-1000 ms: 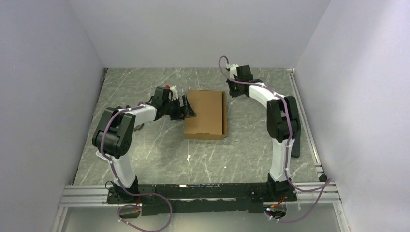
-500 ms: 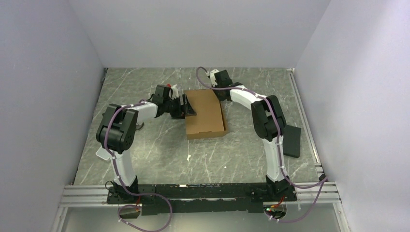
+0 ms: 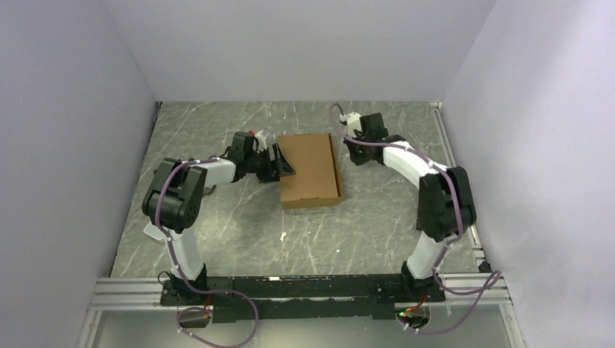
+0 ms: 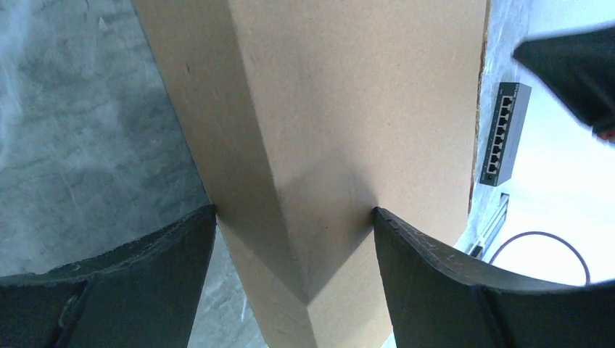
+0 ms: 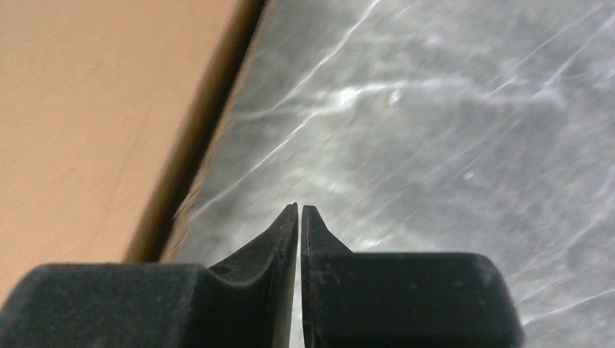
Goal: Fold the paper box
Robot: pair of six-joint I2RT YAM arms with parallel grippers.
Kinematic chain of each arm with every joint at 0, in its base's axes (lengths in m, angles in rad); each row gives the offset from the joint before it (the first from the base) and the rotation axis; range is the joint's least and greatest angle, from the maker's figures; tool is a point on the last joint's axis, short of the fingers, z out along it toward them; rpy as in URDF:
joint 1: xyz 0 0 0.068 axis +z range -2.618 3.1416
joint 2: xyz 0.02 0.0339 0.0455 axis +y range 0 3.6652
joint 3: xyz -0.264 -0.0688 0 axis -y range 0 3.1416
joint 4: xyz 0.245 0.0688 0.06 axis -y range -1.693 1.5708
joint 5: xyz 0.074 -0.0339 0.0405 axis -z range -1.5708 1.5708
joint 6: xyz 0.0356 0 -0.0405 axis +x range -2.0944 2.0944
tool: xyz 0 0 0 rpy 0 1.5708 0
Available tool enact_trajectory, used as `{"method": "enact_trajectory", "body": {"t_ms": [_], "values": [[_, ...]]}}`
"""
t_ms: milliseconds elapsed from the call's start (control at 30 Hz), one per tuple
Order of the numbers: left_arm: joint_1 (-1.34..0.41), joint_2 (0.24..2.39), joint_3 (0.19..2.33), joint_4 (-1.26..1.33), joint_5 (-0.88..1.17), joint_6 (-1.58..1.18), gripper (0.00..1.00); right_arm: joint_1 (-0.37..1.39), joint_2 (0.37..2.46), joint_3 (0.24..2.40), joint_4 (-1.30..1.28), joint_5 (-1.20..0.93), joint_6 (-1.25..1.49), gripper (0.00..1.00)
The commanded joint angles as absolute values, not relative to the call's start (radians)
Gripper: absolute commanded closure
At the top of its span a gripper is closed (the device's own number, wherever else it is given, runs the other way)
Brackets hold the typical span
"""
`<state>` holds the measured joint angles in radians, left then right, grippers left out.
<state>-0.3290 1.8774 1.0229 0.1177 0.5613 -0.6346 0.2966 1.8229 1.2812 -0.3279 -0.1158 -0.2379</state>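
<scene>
Paper box [image 3: 308, 170] seen lying closed on the table [image 3: 217, 225], between both arms. Left gripper [image 4: 294, 214] is set wide at the box's left edge, cardboard fold pinched between both fingers. Right gripper [image 5: 299, 209] is held just off the box's right edge, fingers pressed together, nothing held.

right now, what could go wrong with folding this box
1. The left gripper pinches the paper box only at its left edge, so it may pivot or crease there.
2. The right gripper is shut beside the right edge, not touching it; a nudge could slide the box.
</scene>
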Motion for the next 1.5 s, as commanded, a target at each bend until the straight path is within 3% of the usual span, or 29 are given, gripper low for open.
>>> {"method": "enact_trajectory", "body": {"t_ms": [0, 400, 800, 967, 1100, 1267, 1367, 1467], "values": [[-0.340, 1.835, 0.993, 0.157, 0.568, -0.700, 0.16, 0.341, 1.708, 1.133, -0.320, -0.227, -0.144, 0.89], [-0.403, 1.836, 0.956, 0.206, 0.541, -0.767, 0.17, 0.531, 1.757, 1.134, -0.327, -0.235, -0.132, 0.89], [-0.405, 1.702, 0.888, 0.228, 0.430, -0.783, 0.12, 0.403, 1.537, 0.951, -0.315, -0.110, -0.146, 0.86], [-0.404, 1.592, 0.853, 0.178, 0.352, -0.751, 0.03, 0.400, 1.544, 0.917, -0.374, -0.152, -0.064, 0.87], [-0.405, 1.527, 0.800, 0.133, 0.362, -0.730, 0.03, 0.400, 1.572, 0.909, -0.389, -0.240, -0.030, 0.89], [-0.420, 1.518, 0.710, 0.161, 0.409, -0.758, 0.10, 0.403, 1.583, 0.904, -0.392, -0.312, -0.002, 0.90], [-0.456, 1.581, 0.690, 0.219, 0.454, -0.776, 0.24, 0.433, 1.572, 0.890, -0.377, -0.323, 0.031, 0.91], [-0.520, 1.660, 0.702, 0.272, 0.490, -0.786, 0.31, 0.500, 1.569, 0.887, -0.338, -0.275, 0.099, 0.92]]}}
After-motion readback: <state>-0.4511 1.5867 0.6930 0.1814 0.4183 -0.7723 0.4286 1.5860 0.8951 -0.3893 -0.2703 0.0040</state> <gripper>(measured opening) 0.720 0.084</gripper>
